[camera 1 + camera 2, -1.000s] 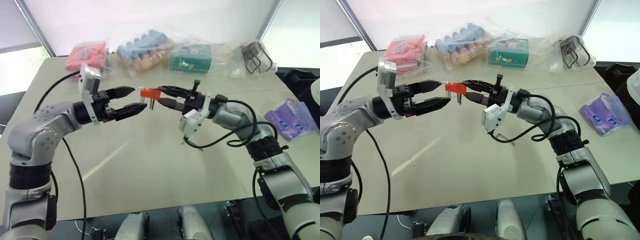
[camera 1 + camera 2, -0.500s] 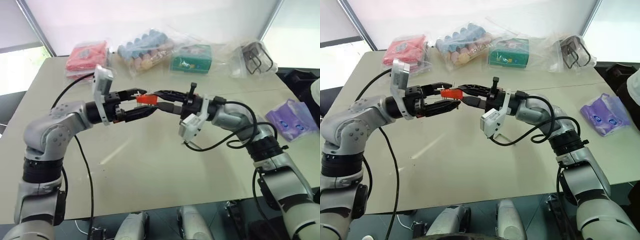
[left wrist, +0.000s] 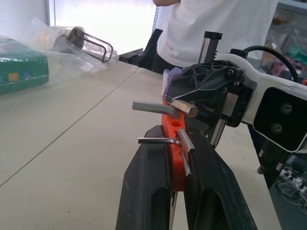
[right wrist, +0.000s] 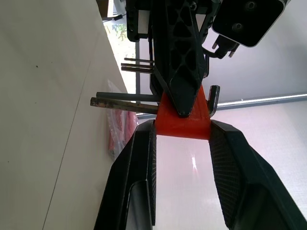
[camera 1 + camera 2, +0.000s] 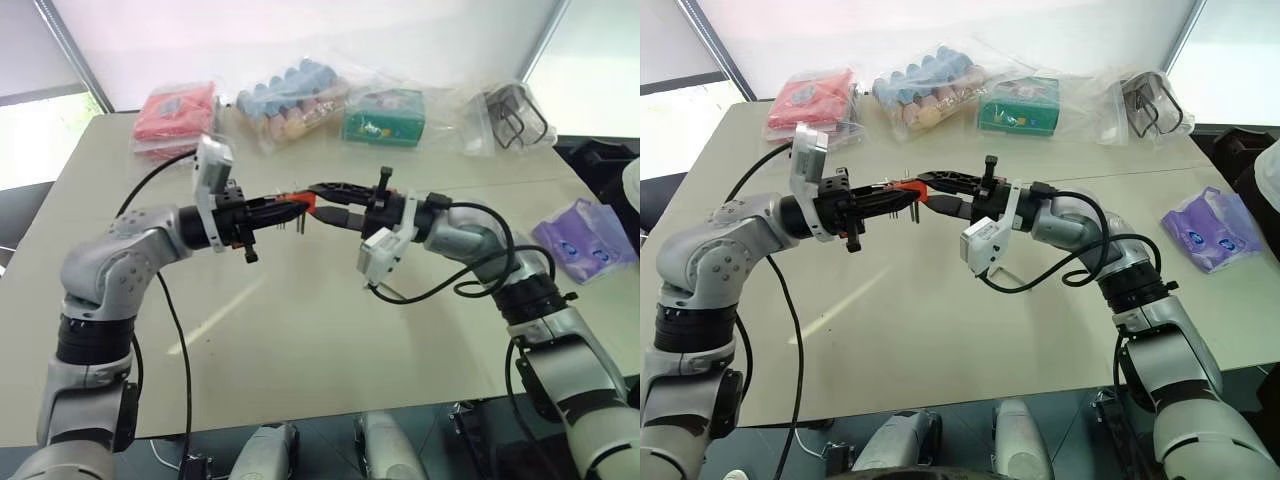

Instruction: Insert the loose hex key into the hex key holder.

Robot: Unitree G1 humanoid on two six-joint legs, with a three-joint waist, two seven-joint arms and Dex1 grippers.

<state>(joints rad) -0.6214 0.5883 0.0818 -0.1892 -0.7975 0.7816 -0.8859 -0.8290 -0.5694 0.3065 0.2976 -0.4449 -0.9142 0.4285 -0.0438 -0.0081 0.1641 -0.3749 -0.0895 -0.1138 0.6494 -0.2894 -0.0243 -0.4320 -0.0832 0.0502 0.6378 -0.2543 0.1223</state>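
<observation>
Both arms are reaching inward above the table, meeting nose to nose. The left gripper (image 5: 290,207) is pointing level toward the right, fingers pinched together. The right gripper (image 5: 322,200) is pointing left, fingers seemingly part-closed.

The two grippers are meeting above the middle of the table (image 5: 330,330), the left gripper (image 5: 290,207) reaching in from the left and the right gripper (image 5: 318,195) from the right, with the hex key holder (image 5: 303,203) sitting between their tips. Behind them, bagged items (image 5: 290,97) are lying in a row along the table's far edge. A packet (image 5: 585,235) is lying near the right edge, beside the right arm.
</observation>
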